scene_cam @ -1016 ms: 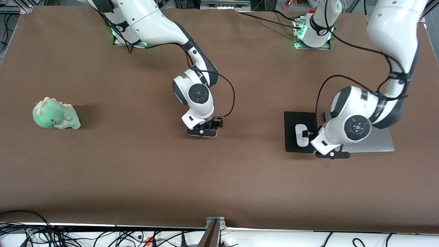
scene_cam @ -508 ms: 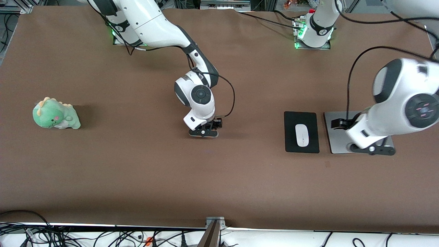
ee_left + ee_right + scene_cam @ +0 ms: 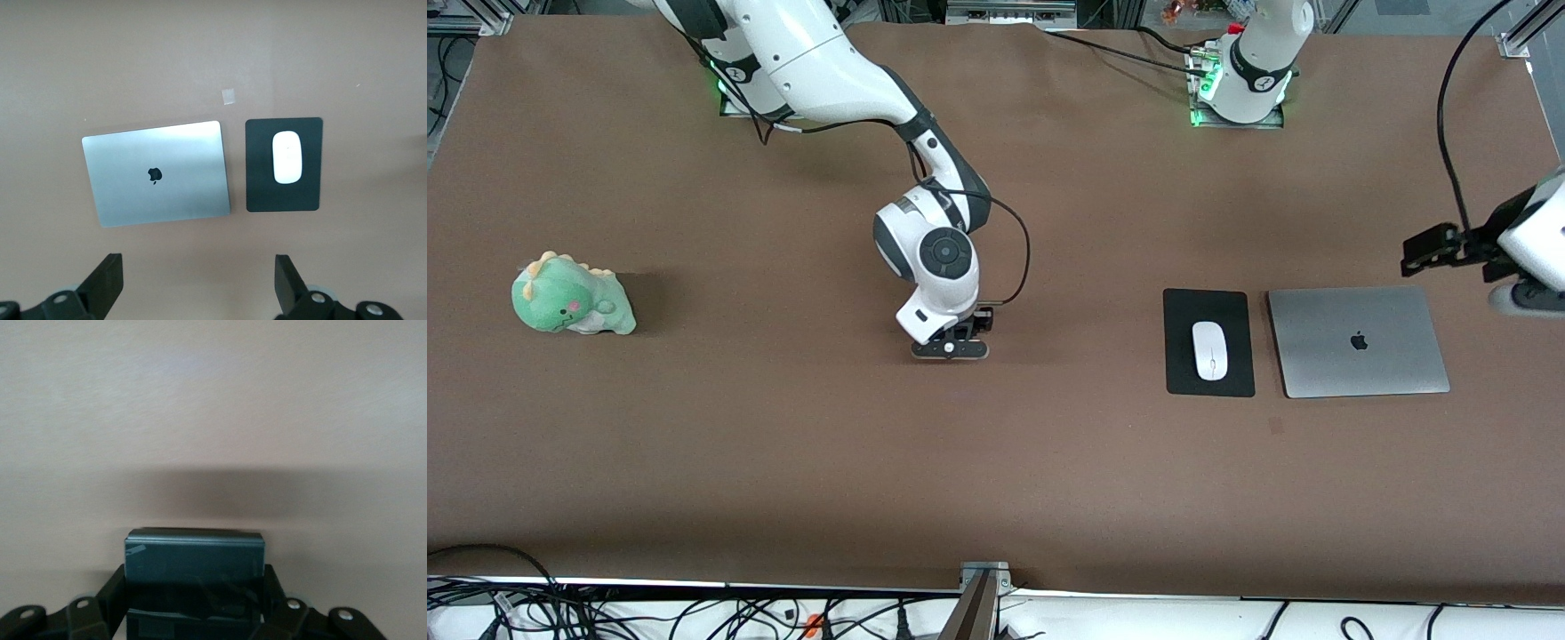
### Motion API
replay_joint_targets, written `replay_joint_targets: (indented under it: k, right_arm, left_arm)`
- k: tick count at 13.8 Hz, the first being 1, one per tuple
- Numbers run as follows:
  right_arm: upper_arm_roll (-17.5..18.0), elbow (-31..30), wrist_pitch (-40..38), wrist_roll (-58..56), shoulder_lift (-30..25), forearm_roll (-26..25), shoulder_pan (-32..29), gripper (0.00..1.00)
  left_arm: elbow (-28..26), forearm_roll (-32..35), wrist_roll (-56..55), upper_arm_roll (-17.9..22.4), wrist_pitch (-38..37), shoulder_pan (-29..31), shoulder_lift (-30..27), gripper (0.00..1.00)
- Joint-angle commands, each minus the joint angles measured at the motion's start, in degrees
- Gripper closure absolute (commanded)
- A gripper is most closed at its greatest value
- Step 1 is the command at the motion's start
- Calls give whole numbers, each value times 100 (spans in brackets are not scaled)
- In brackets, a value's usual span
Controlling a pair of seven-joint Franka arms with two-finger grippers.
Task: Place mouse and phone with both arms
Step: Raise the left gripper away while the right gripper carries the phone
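The white mouse (image 3: pixel 1210 349) lies on a black mouse pad (image 3: pixel 1183 311) toward the left arm's end of the table; it also shows in the left wrist view (image 3: pixel 287 157). My left gripper (image 3: pixel 1528 300) is open and empty, high up at the table's end past the laptop; its fingers (image 3: pixel 107 283) stand wide apart. My right gripper (image 3: pixel 951 348) is low over the middle of the table, shut on the phone (image 3: pixel 195 560), a dark slab between its fingers. The phone is hidden under the gripper in the front view.
A closed silver laptop (image 3: pixel 1358 341) lies beside the mouse pad. A green dinosaur plush (image 3: pixel 572 296) sits toward the right arm's end of the table. A small tape mark (image 3: pixel 1276 425) lies nearer the front camera than the laptop.
My left gripper has risen off the mouse and swung away over the laptop to the table's end; the mouse stays on the pad. My right gripper has barely shifted.
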Motion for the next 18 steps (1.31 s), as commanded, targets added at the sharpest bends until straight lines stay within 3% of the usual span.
replay_joint_targets:
  k: [1,6,10,15,18]
  right_arm:
    - [-31,265,-764,-950,-289,51,-513,75]
    - [-13,-84,-1065,-2964,-755,332,-1787,76]
    - [-13,-1050,-942,-3808,-1273,341,-2631,76]
    - [-40,-1974,-942,-4355,-1844,315,-3388,76]
    - [-390,-2203,-627,-4399,-1846,262,-3477,77]
  left_arm:
    - [-719,-338,-88,739,527,-528,-526,0]
    - [-1580,-312,527,1030,1082,-923,-1212,0]
    - [-1196,-145,528,1137,986,-1057,-985,0]
    - [-1151,-145,484,1093,836,-1092,-975,0]
    - [-1142,-145,527,1084,766,-1083,-975,0]
